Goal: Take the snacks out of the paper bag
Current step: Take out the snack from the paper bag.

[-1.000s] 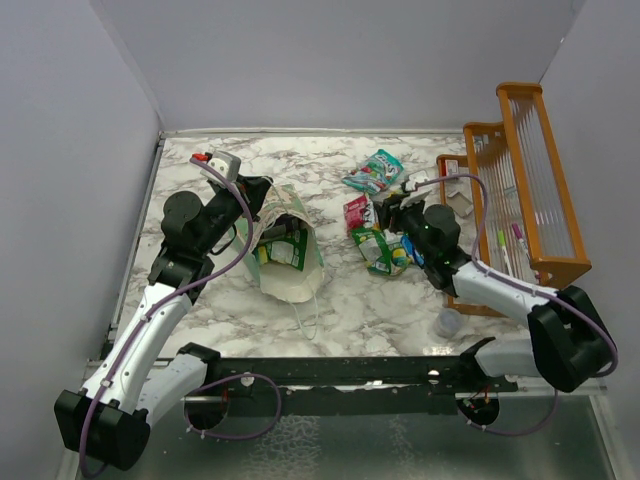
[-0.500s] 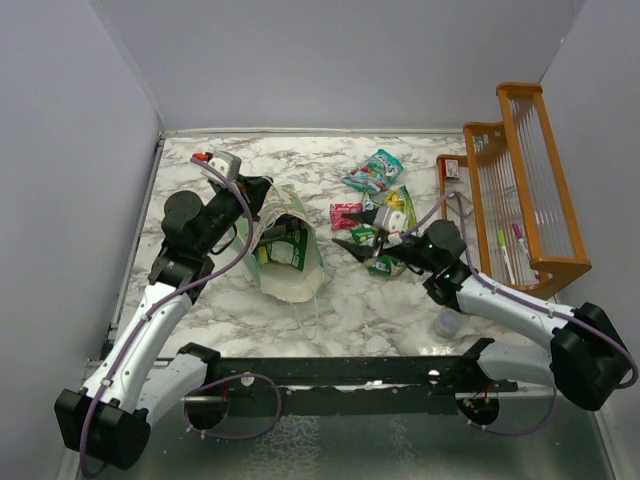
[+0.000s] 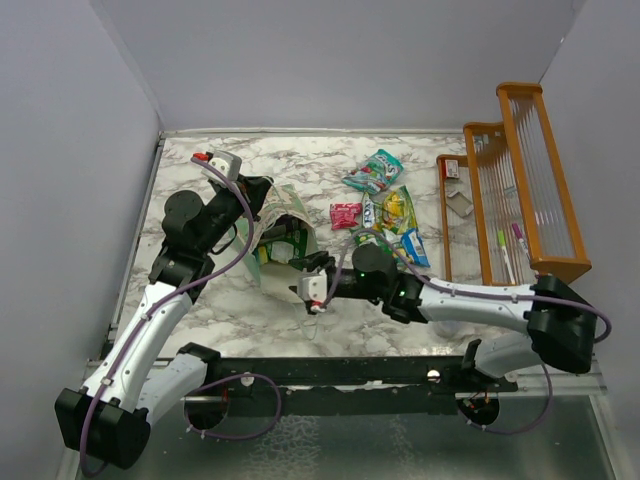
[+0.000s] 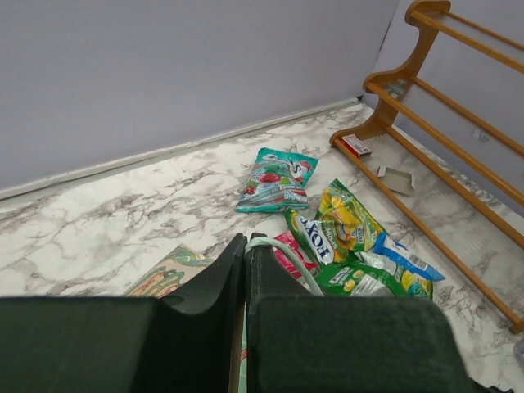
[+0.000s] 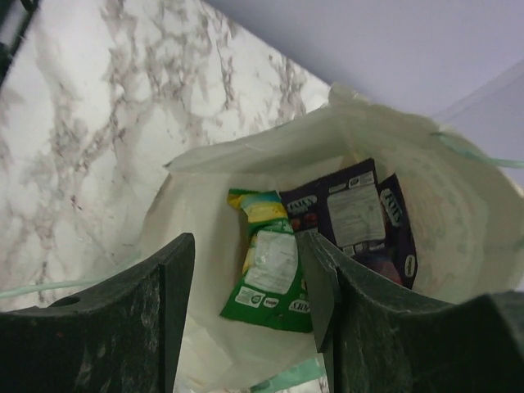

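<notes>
Mint-green boxy paper bag [image 3: 283,285] sits left of centre, partly emptied. Five or six shiny plastic packets [image 3: 398,208] lie out on the marble tabletop [image 3: 230,310], upper centre; overlap blurs the count. At least three are left inside: one green-yellow packet [image 5: 268,266] and two dark purple packets [image 5: 352,217]. The thin white string handle [image 4: 282,258] is pinched tight in the left gripper [image 4: 246,254]. The right gripper [image 5: 246,254] hangs empty at the bag mouth, jaws spread.

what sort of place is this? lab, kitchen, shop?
Probably a lab test cell: plain grey walls box in a marble-pattern table, two robot arms on a rail at its near edge, paper bag and snack packets as props.
</notes>
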